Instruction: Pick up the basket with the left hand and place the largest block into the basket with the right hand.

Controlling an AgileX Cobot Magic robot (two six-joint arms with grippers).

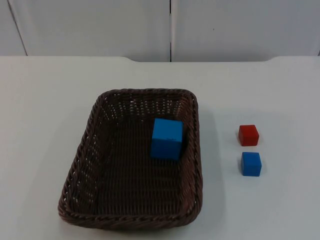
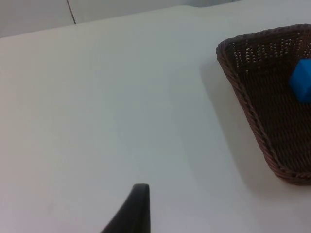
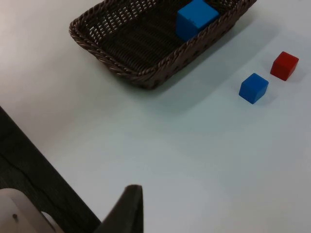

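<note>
**Big block lies in the basket; my claws hold nothing**

The basket (image 1: pixel 100 165) sits on the table (image 1: pixel 45 125), its long axis running from the near edge toward the wall (image 1: pixel 100 25). One big blue block (image 1: pixel 167 138) rests inside against the right wall of the weave, slightly turned. Outside, to the right and well apart, stand two small blocks: one red (image 1: pixel 248 135), one blue (image 1: pixel 251 163), the blue just nearer.

One fingertip of my left claw (image 2: pixel 138 206) hangs over bare table beside the basket; one of my right claw (image 3: pixel 129 208) hangs near the table's edge. How far either is spread I cannot tell; neither touches anything.
</note>
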